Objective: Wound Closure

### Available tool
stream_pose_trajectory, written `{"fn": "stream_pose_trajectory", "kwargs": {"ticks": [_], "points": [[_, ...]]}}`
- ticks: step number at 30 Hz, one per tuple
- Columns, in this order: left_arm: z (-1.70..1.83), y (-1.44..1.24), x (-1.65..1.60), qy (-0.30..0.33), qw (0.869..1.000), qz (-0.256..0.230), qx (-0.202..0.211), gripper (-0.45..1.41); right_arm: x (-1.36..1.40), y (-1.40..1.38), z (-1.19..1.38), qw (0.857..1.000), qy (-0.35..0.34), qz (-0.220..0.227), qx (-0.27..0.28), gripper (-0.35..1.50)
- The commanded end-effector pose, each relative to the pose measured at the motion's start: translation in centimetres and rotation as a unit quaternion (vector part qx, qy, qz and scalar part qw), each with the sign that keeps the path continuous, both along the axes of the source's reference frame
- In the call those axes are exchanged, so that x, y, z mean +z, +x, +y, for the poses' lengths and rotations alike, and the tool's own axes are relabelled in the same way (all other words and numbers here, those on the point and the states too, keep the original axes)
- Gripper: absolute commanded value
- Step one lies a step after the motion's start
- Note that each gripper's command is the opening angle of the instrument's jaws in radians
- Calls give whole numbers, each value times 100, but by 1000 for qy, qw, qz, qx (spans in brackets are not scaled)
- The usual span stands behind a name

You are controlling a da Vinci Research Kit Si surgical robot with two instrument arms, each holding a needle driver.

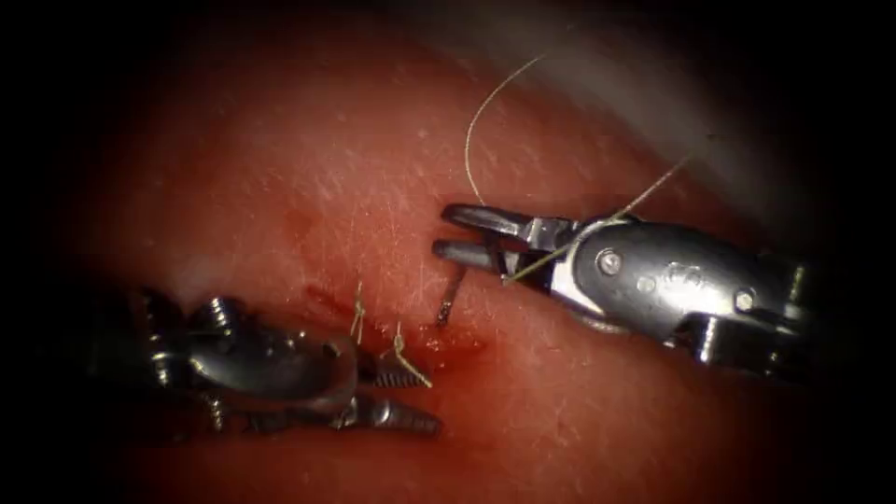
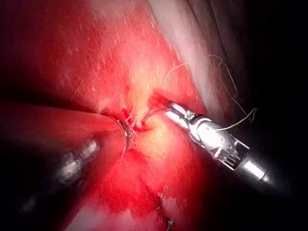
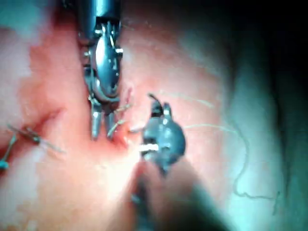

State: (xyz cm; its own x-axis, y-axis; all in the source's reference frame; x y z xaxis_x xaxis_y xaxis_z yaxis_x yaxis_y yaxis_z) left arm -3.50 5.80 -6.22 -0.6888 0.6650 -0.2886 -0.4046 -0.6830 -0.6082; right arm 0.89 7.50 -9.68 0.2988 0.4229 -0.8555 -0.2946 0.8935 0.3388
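The right tool (image 1: 467,234) comes in from the right, its jaws parted around the curved needle (image 1: 449,301) near its tail end. The needle's tip stands in the tissue (image 1: 280,168) at the right edge of the cut (image 1: 448,342). The thread (image 1: 644,198) runs back over the right tool and loops upward. At the lower left the left tool (image 1: 415,399) lies open beside the cut and holds nothing. In the left wrist view the needle (image 2: 153,112) arcs from the right tool (image 2: 175,109) toward the left tool (image 2: 125,131). The right wrist view shows the left tool (image 3: 102,126) and the right tool (image 3: 159,108).
Two tied stitches with short cut ends (image 1: 357,314) (image 1: 408,360) sit on the cut just above the left tool's upper jaw. Red fluid (image 1: 462,345) pools along the cut. An older stitch (image 3: 28,134) lies farther along the wound. Loose thread (image 3: 243,168) trails over the pale tissue.
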Motion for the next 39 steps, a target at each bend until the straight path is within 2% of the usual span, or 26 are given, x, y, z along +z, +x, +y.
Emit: {"fn": "stream_pose_trajectory", "kwargs": {"ticks": [1, 7, 12, 13, 18, 21, 28, 29, 30, 39], "points": [[-4, -3, 5, 1, 1000, 0, 1, 28, 4, 7, 3, 1000, 27, 5, 2, -35], [-4, -3, 6, 2, 1000, 1, 2, 28, -2, 3, 18, 998, 52, 5, 21, -35], [-3, -1, 6, 1, 1000, 3, 4, 29, -1, 3, 18, 996, 88, 13, 32, -35], [-2, 0, 6, 0, 1000, 4, 3, 29, 3, 3, 17, 993, 117, 9, 30, -35], [-1, 0, 5, 0, 1000, 4, 3, 29, 16, 5, 8, 984, 179, 5, 10, -35], [0, 1, 4, 0, 1000, 4, 3, 29, 25, 8, 2, 978, 206, 11, -12, -35], [1, 1, 3, -1, 1000, 4, 2, 29, 24, 10, 2, 969, 245, 22, -30, -35], [1, 1, 3, -1, 1000, 4, 2, 28, 24, 10, 2, 966, 254, 20, -33, -35], [1, 1, 3, -1, 1000, 4, 2, 28, 25, 10, 4, 958, 283, 20, -40, -35], [1, 8, 3, -3, 1000, 3, 8, 27, 43, 19, 0, 932, 352, 41, -72, -35]]}}
